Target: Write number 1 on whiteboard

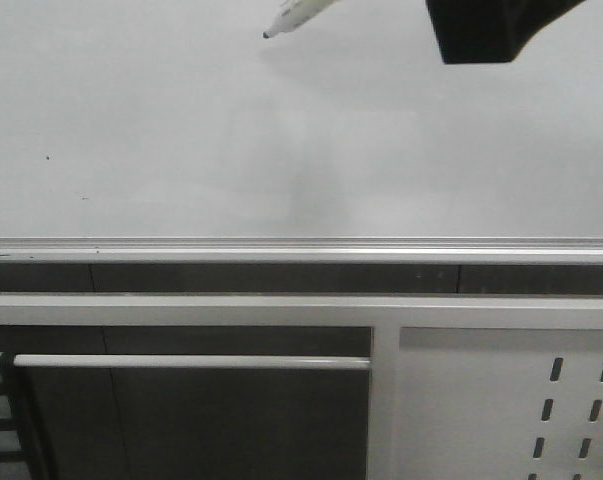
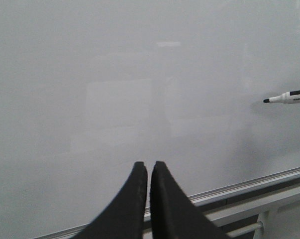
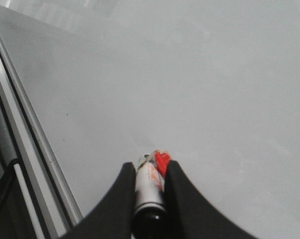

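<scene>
A pale grey-white whiteboard [image 1: 181,130] fills the background of all three views, its glossy face bare of any written stroke; only two tiny dark specks show at its left in the front view. One silver rail [image 1: 301,248] runs along its lower edge, and below it stand one white horizontal bar [image 1: 191,362] and one white perforated panel [image 1: 511,410].

Right gripper [image 3: 150,172]: two black fingers [image 3: 121,199] closed on one marker [image 3: 149,186], whose white barrel with red markings sits clamped between them, its dark rear end toward the camera. In the front view the gripper appears as a single black shape at the upper right, and the marker's dark tip [image 1: 267,35] points down and to the left near the top edge, close to the board; contact cannot be judged.

Left gripper [image 2: 149,172]: two black fingers [image 2: 132,199] drawn almost together with only a thin slit between them, holding nothing. They face the board above the rail. The same marker enters this view from the side, well apart from the left fingers.
</scene>
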